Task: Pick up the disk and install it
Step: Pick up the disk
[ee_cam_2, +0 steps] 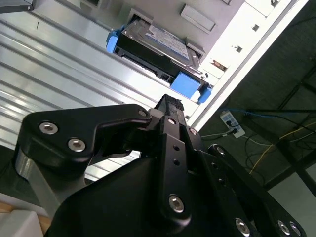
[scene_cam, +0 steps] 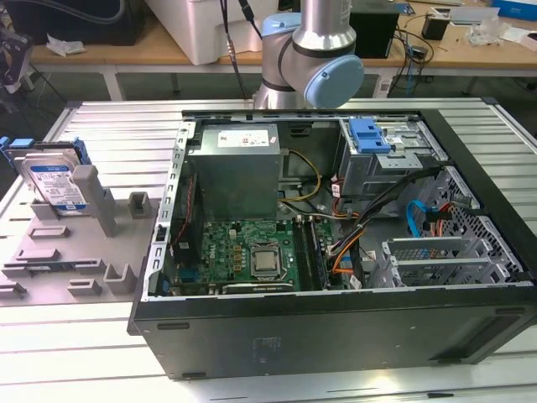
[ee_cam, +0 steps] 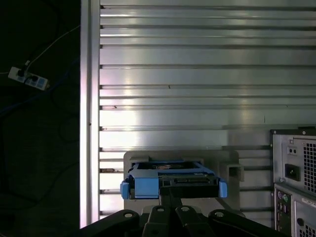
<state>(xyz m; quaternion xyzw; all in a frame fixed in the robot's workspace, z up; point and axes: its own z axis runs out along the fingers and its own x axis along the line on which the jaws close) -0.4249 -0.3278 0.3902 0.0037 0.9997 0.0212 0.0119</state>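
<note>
The disk stands on edge in a grey holder near the worktop's edge at the exterior view's left, well apart from the open computer case. In both wrist views the gripper hangs near the disk without touching it, its jaws closed together on nothing. The arm rises behind the case.
</note>
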